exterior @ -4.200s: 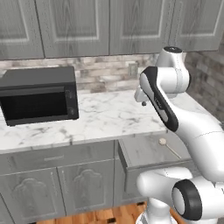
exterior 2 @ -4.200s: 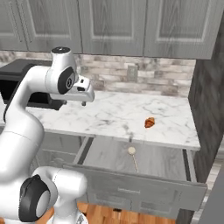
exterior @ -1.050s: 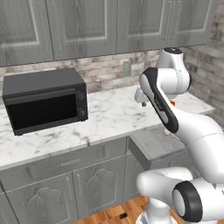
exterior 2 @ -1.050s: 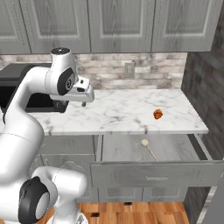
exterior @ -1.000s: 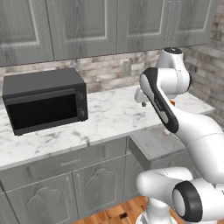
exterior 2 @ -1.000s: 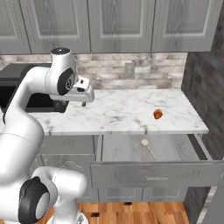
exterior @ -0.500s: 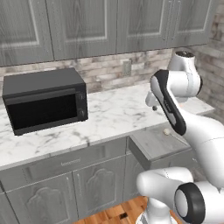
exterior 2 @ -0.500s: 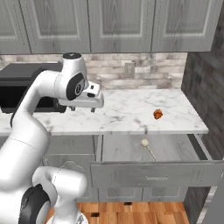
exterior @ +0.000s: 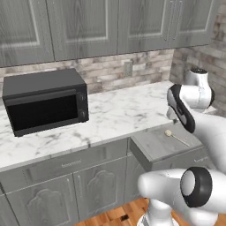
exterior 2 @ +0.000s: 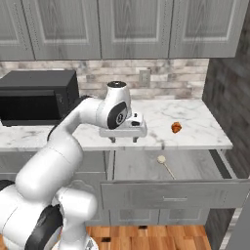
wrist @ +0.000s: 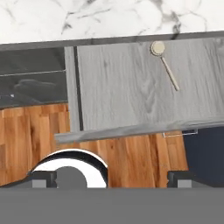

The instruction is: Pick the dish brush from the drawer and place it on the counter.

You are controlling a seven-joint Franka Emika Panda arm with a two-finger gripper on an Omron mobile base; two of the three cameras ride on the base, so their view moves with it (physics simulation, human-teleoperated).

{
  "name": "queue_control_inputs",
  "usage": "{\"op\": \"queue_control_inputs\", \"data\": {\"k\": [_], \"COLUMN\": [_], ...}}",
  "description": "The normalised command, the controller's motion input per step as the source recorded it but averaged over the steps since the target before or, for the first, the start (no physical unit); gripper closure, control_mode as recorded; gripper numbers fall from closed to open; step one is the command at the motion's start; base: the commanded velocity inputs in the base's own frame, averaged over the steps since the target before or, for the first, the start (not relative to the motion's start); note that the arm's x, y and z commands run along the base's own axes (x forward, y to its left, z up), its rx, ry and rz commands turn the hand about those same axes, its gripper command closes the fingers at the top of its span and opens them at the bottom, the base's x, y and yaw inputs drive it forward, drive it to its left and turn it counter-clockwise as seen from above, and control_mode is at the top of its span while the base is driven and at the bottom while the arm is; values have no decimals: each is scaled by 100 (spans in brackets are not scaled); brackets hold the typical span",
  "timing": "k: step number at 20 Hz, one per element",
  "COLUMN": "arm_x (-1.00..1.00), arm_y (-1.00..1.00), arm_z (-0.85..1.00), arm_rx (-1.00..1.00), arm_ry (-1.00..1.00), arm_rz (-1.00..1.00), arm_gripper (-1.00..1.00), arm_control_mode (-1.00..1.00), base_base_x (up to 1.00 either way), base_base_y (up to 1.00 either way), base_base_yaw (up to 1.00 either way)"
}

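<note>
The gripper (exterior 2: 123, 140) hangs over the open drawer (exterior 2: 141, 171), jaws spread wide and holding nothing. The dish brush (wrist: 164, 63) lies flat on the drawer floor, below and off to one side of the jaws, its round head nearest the white marble counter (exterior 2: 195, 128).

The drawer (wrist: 122, 87) stands pulled open over the wood floor (wrist: 39, 131) — the dish brush (wrist: 165, 64) lies inside at one o'clock, marble counter (wrist: 87, 17) at twelve.
</note>
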Motion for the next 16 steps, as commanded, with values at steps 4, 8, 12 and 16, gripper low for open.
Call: {"op": "queue_control_inputs", "data": {"k": [4, 8, 12, 16], "arm_x": [70, 50, 31, 25], "arm_y": [-100, -96, -82, -55], "arm_z": [-100, -84, -71, -62], "arm_rx": [-4, 0, 1, 3], "arm_ry": [19, 12, 4, 0], "arm_rz": [0, 0, 0, 1], "arm_gripper": [-100, -100, -100, -100], "arm_control_mode": [-100, -100, -100, -100], "base_base_x": [0, 0, 0, 0], "base_base_y": [0, 0, 0, 0], "base_base_yaw": [0, 0, 0, 0]}}
